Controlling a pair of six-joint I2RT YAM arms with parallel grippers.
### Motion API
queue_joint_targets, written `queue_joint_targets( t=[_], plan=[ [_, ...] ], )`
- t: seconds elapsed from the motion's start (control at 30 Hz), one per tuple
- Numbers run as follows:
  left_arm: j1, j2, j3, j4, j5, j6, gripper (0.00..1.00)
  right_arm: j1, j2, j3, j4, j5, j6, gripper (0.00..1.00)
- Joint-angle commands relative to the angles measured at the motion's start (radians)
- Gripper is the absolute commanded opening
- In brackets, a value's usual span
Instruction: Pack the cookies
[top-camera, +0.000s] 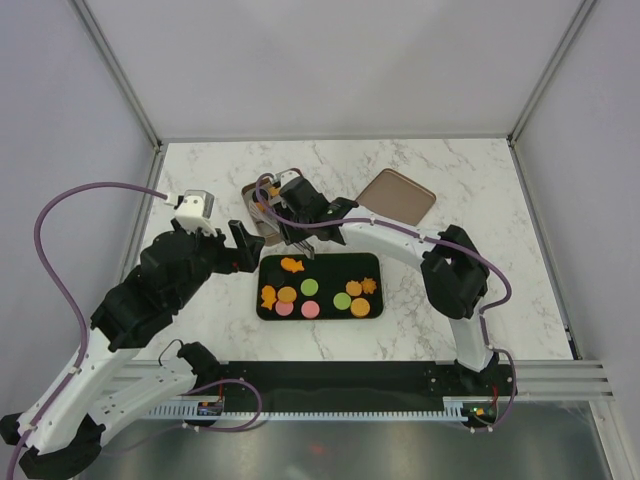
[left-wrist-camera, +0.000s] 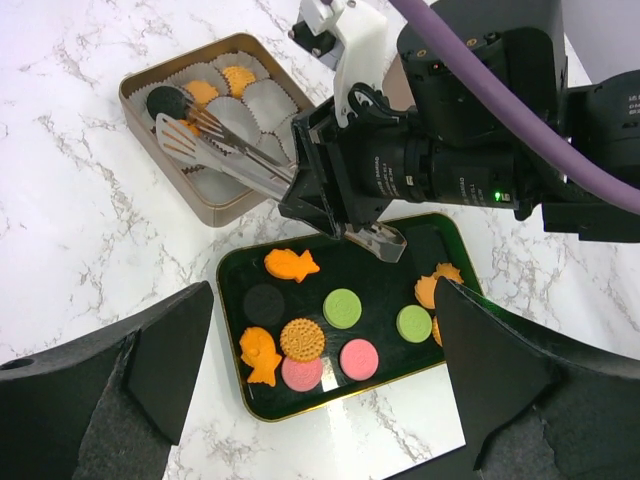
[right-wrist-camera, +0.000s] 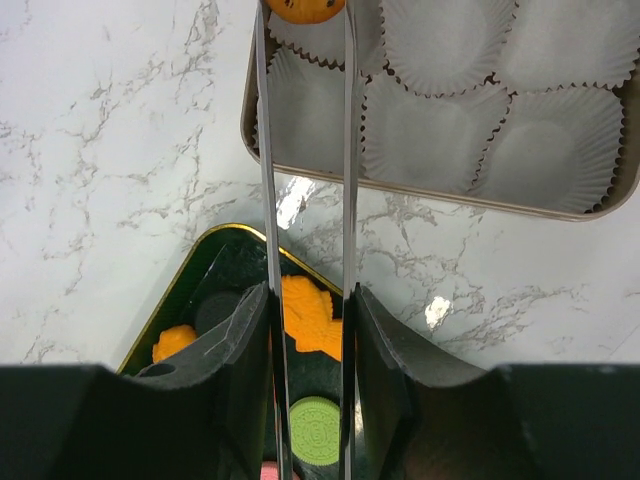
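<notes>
Metal tongs (left-wrist-camera: 215, 150) are clamped in the right gripper (right-wrist-camera: 310, 330), blades pinched on one orange cookie (right-wrist-camera: 305, 8). Tips sit over the paper cups (right-wrist-camera: 430, 130) of the tin (left-wrist-camera: 215, 210), just beyond the far left corner of the tray (left-wrist-camera: 385, 285). Left gripper (top-camera: 243, 250): jaws wide apart, nothing in them, parked off the tray's left end. Remaining cookies (left-wrist-camera: 342, 308) lie flat on the tray: orange, green, pink, one black. A few more, black and orange, sit in the tin cups farthest from the tray. Lid (top-camera: 396, 195) lies beyond the tray's far right corner, well apart.
</notes>
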Motion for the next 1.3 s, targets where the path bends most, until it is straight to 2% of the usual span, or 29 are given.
queue_joint_targets(
  t=[0.0,0.6,1.27],
  plan=[
    [-0.003,-0.003,0.029,-0.015,-0.027,-0.007,1.0,-0.001,-0.004,0.073,0.045,0.038,-0.002,0.36],
    [-0.003,0.0,-0.002,-0.014,-0.027,-0.019,1.0,-0.015,0.008,0.045,0.042,0.017,0.032,0.38],
    [-0.003,0.003,-0.013,-0.007,-0.021,-0.022,1.0,-0.019,0.008,0.041,0.033,-0.002,0.032,0.5]
  ],
)
